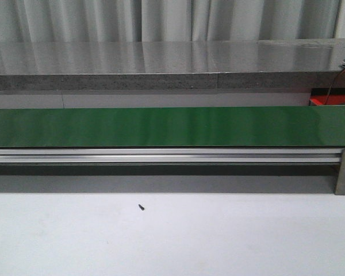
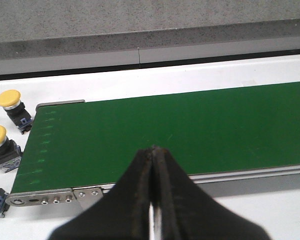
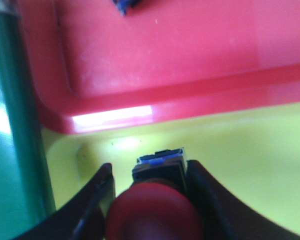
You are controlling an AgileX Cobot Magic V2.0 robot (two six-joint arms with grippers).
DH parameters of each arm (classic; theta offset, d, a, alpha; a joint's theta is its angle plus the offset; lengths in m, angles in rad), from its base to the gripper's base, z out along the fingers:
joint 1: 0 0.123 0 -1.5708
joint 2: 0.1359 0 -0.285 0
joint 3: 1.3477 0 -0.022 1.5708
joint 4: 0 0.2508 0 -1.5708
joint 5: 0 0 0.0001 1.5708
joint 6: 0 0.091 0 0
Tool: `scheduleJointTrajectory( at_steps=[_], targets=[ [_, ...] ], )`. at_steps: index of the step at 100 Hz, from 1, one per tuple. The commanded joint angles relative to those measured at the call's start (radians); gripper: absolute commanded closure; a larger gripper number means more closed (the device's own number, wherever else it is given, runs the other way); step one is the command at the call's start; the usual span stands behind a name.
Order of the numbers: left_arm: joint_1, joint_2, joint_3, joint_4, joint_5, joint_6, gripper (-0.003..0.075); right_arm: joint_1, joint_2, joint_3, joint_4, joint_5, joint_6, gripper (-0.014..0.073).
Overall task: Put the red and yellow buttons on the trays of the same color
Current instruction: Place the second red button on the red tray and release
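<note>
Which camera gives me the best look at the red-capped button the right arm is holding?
The right wrist view: the domed red-capped button with its dark base sits between the right gripper fingers, over the yellow tray beside the red tray. The front and left wrist views do not show that button.

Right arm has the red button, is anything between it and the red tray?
Nothing visible blocks it. The right gripper holds the red button over the yellow tray; the red tray sits right beside it, and only its low raised rim lies between.
</note>
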Motion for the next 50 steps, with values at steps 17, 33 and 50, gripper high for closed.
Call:
scheduleJointTrajectory(
  at_steps=[17, 33, 50],
  targets=[
    [-0.008, -0.005, -0.026, -0.017, -0.071, 0.001, 0.074, -0.002, 0.03, -0.215, 0.019, 0.018, -0.02, 0.0385],
    [-0.008, -0.005, -0.026, -0.017, -0.071, 0.001, 0.074, -0.002, 0.138, -0.364, 0.02, 0.092, -0.027, 0.0385],
    [-0.008, -0.005, -0.026, -0.017, -0.071, 0.001, 0.0739, -0.002, 0.229, -0.452, 0.021, 0.106, -0.029, 0.0385]
  ],
)
